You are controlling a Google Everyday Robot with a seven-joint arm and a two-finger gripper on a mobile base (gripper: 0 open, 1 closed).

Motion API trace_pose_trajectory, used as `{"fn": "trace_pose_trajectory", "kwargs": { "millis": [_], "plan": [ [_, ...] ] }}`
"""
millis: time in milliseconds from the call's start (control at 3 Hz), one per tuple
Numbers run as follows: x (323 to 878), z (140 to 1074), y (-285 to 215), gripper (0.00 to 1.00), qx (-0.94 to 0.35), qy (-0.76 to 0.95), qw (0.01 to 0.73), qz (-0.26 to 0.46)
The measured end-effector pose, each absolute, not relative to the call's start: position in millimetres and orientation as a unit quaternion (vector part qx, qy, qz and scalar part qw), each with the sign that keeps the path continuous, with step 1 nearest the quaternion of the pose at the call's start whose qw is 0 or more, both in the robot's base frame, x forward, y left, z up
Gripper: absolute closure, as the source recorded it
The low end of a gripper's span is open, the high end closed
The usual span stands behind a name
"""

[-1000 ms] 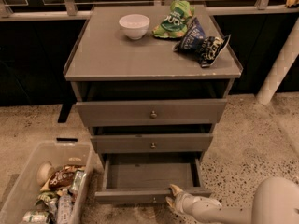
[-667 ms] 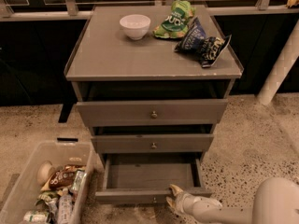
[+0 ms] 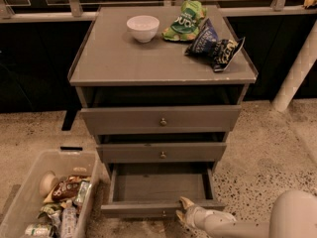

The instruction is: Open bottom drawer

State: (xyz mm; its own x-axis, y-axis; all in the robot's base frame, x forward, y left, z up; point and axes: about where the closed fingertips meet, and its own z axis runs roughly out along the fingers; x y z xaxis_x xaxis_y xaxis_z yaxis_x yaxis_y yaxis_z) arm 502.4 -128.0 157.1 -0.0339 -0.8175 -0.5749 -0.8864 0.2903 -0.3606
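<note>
The bottom drawer (image 3: pixel 158 187) juts out below the counter's (image 3: pixel 148 61) front edge, grey inside showing (opening looks nearly done). My gripper (image 3: pixel 183 208) sits at its front panel, toward the front-right corner; grip state I cannot tell. Next, I judge: withdraw cleanly.

- Three grey drawers (image 3: pixel 161 119), the bottom drawer (image 3: pixel 143 208) among them.
- One white bowl (image 3: pixel 143 28).
- Three snack bags (image 3: pixel 203 37).
- One plastic bin (image 3: pixel 29 192).
- One gripper (image 3: pixel 184 209), below the table's (image 3: pixel 148 58) front edge, at the bottom drawer's front.
</note>
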Motion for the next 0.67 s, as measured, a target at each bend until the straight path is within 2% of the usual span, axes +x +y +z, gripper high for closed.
{"fn": "trace_pose_trajectory", "kwargs": {
  "millis": [667],
  "plan": [
    [489.3, 156.6, -116.6, 1.00, -0.596, 0.708, 0.375, 0.054]
  ]
}}
